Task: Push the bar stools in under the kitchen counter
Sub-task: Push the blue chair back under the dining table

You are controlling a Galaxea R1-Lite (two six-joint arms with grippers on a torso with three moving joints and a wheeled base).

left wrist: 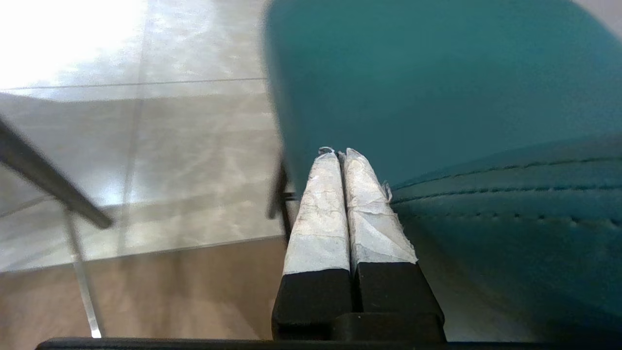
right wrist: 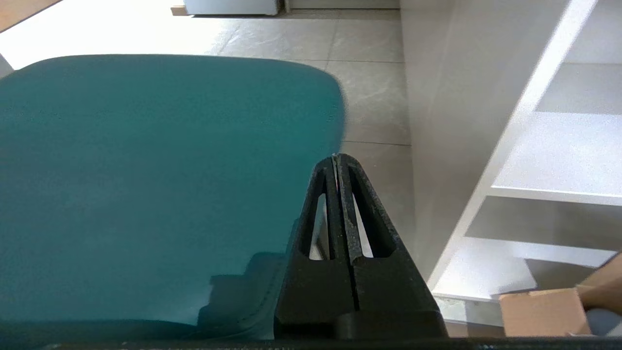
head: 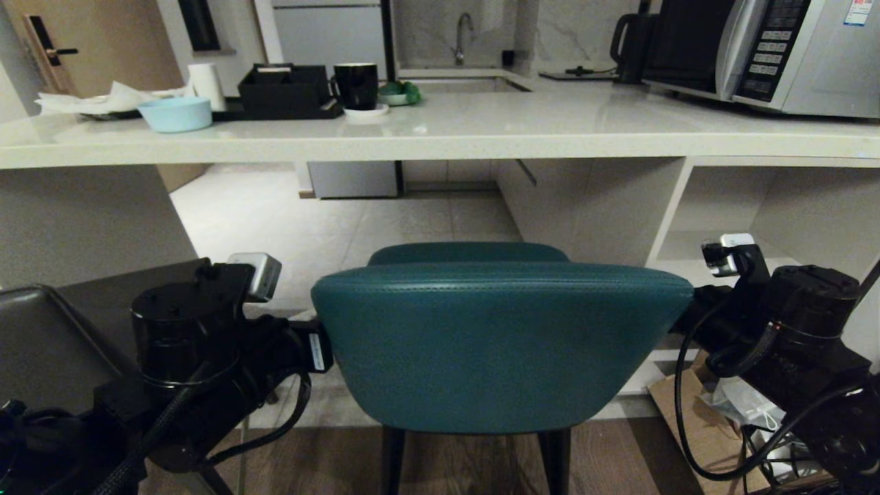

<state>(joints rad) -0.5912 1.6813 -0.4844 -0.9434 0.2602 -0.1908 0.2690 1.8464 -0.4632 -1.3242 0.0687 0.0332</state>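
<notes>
The teal stool (head: 502, 344) stands w/ its curved back toward the robot, in front of the desk (head: 440, 141); its seat sits lower than the slab edge, and whether the seat front is under the slab yet can't be told. Thin black legs show below the back.

Left hand (left wrist: 338, 151) is at the stool's left edge, fingers pressed together, nothing between them; white wrapped fingertips (left wrist: 320, 204) lie alongside the teal back near its stitched seam, contact not certain. Right hand (right wrist: 336, 156) is at the stool's right edge, also pressed together and empty, black fingers just beside the back's side. In the head view both wrists flank the stool.

Left of the teal stool, partly behind the left arm, is the dark stool (head: 55, 337), only its back corner showing.

On the desk above the stool: black mug (head: 356, 85) on a white saucer, black tray (head: 285, 89) just left of the mug, pale blue bowl (head: 176, 113) further left, paper roll (head: 206, 85) behind the bowl. Microwave (head: 763, 51) sits at the desk's right end. White shelves (right wrist: 549, 160) fill the space under the desk right of the stool; a cardboard box (head: 694, 426) lies on the floor below them.
</notes>
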